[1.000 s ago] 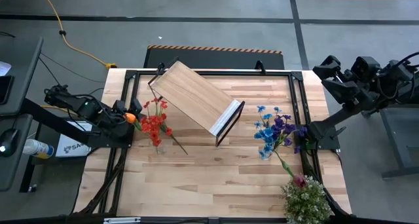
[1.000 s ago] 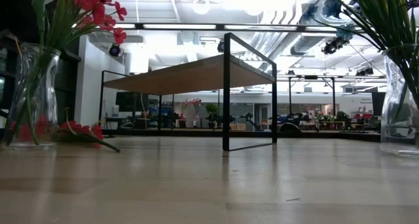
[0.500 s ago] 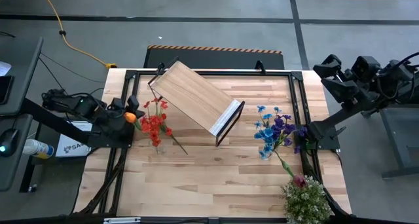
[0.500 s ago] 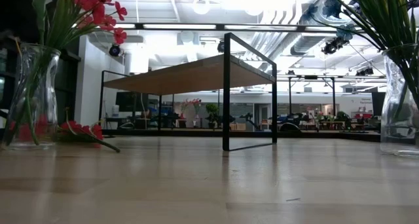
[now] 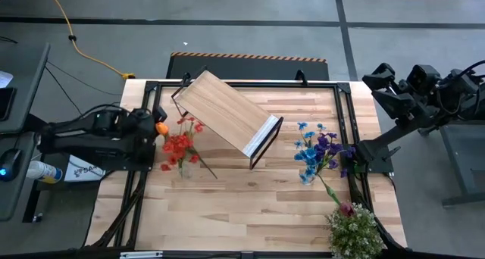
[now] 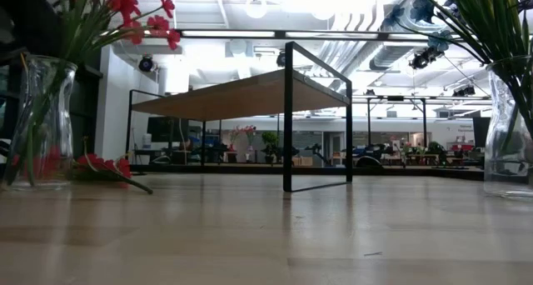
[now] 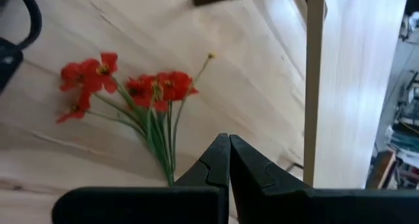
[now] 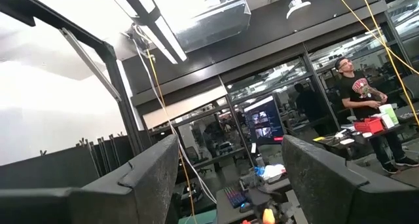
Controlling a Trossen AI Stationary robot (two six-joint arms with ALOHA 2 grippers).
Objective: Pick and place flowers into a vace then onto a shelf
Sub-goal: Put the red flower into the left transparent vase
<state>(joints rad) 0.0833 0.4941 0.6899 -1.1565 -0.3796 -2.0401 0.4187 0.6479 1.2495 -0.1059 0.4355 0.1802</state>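
My left gripper is shut at the table's left edge, with the orange tulip's bloom at its tips. Just right of it, red sprays stand in a glass vase. In the left wrist view their green stems run down past my shut fingers. Another red spray lies on the table by the vase. The wooden shelf stands askew at the far middle. My right gripper is open and raised off the table's right side, holding nothing. My left gripper slants steeply down from the table's left, with the tulip's orange bloom right at its fingertips and clear of the table. The fingers themselves hide the place of contact, so which part of the stem they pinch cannot be told.
Blue and purple blooms stand in a second glass vase at the right. A dark pink rose lies beside a bushy green plant at the near right corner. Bare tabletop stretches across the near middle.
My left gripper, still shut, has swung slightly toward the far edge, and the orange bloom has gone with it. The red blooms above the vase have swayed toward the right.
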